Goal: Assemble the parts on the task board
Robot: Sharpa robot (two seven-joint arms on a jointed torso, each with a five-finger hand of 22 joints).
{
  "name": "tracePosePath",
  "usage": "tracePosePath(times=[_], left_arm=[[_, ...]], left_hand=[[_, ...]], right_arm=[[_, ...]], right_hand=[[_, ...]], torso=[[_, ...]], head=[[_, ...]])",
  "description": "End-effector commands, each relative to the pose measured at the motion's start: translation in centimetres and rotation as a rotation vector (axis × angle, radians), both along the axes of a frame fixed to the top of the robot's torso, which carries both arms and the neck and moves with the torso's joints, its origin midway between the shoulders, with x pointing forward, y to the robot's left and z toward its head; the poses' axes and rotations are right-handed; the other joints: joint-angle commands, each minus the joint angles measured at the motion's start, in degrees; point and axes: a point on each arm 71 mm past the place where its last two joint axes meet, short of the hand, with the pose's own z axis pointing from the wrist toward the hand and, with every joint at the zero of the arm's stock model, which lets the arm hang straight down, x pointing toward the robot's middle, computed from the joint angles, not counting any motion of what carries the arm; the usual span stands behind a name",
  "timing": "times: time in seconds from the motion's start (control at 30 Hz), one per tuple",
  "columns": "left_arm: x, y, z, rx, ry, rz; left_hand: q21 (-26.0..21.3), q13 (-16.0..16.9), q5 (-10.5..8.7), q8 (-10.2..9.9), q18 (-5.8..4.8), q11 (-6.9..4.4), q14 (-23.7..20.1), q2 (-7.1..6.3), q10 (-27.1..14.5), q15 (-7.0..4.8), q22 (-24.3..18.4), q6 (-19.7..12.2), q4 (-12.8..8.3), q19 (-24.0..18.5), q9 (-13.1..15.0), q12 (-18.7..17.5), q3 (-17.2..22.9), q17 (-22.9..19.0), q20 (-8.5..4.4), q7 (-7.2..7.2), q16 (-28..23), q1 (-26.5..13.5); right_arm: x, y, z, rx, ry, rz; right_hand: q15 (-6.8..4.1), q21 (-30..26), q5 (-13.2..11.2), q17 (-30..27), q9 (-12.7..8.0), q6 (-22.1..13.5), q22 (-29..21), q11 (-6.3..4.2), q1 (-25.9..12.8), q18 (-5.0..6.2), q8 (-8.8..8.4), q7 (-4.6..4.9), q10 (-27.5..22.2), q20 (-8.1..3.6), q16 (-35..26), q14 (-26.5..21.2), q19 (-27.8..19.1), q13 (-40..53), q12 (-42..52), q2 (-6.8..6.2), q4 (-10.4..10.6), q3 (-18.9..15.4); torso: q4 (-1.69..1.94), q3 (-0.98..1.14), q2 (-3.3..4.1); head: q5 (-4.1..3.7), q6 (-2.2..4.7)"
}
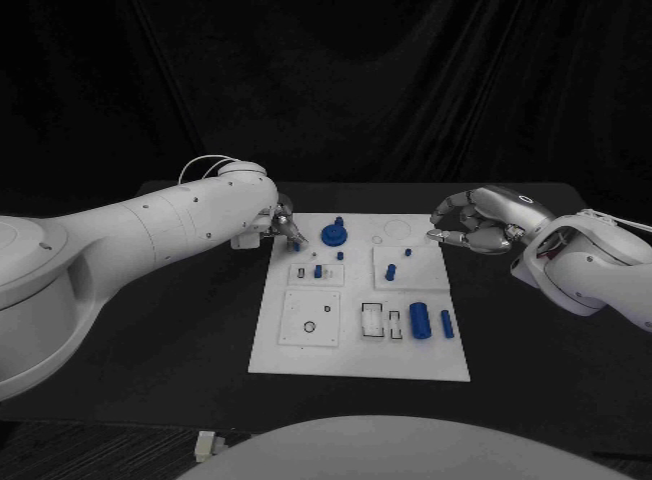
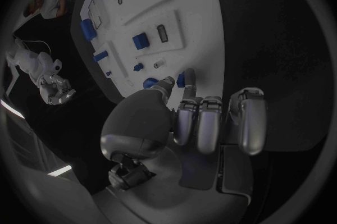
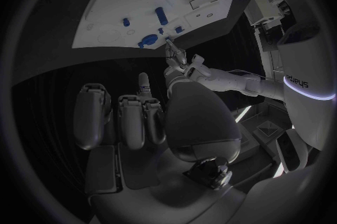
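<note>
The white task board (image 1: 309,355) lies mid-table with blue parts on it: a round knob (image 1: 335,237), small pegs (image 1: 318,270) (image 1: 391,270), a thick cylinder (image 1: 420,320) and a slim one (image 1: 446,322). My left hand (image 1: 280,228) is at the board's far left corner and has thumb and a finger around a small blue piece (image 2: 184,79), not yet gripping it, just over the board (image 2: 190,5). My right hand (image 1: 470,225) hovers off the board's far right corner, fingers loosely curled, holding nothing. In the right wrist view, that hand (image 3: 140,117) faces the board (image 3: 126,10).
Black table (image 1: 557,340) surrounds the board on all sides. Rectangular slots (image 1: 372,318) and a square plate with a hole (image 1: 310,320) occupy the board's near half. Dark curtain behind the table.
</note>
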Motion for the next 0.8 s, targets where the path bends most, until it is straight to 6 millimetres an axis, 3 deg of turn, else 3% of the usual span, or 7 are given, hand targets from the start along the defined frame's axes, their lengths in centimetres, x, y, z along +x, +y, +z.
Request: tracePosePath(times=[0.03,0.6,0.8], left_arm=[[-0.04,-0.31,-0.07,-0.018,-0.004,-0.013],[0.04,-0.43,-0.01,-0.038,-0.022,-0.017],[0.06,-0.45,0.01,-0.041,-0.025,-0.018]], left_hand=[[-0.22,14.96,0.45,-0.21,0.31,0.06,6.05,0.00,5.97,0.14,11.80,-0.27,-0.14,-0.06,0.07,0.15,0.24,15.06,0.03,-0.01,0.15,0.53],[-0.16,14.96,3.42,-0.49,0.28,0.04,6.05,-0.27,5.97,0.16,11.86,-0.08,-0.84,0.04,0.37,0.15,1.29,15.06,0.06,-0.10,0.15,0.81],[-0.15,14.96,5.28,-0.50,0.28,-0.08,6.05,-0.52,5.97,0.06,11.87,0.20,-1.50,0.08,0.66,0.15,2.16,15.06,0.01,-0.23,0.15,1.13]], right_arm=[[-0.02,-0.08,-0.14,-0.007,0.011,-0.011],[0.02,-0.08,-0.22,-0.011,0.019,-0.011],[0.06,-0.07,-0.26,-0.013,0.022,-0.012]], right_hand=[[0.40,-0.40,0.25,10.73,-0.06,0.38,11.05,0.43,-0.15,0.37,-0.19,-0.09,5.89,0.32,0.11,5.09,0.94,15.09,0.14,0.41,-0.26,-0.14],[0.41,-0.41,0.25,10.70,-0.10,0.47,11.05,0.45,-0.08,0.37,-0.25,-0.08,5.89,0.33,0.09,5.08,0.93,15.09,0.14,0.44,-0.27,-0.13],[0.42,-0.47,0.26,10.71,-0.12,0.51,11.03,0.45,-0.07,0.38,-0.27,-0.08,5.89,0.33,0.10,5.08,0.91,15.09,0.14,0.47,-0.26,-0.12]], torso=[[-0.01,0.00,0.00],[0.00,0.01,-0.02],[0.00,0.01,-0.02]], head=[[0.01,-0.01],[0.08,-0.01],[0.08,-0.01]])
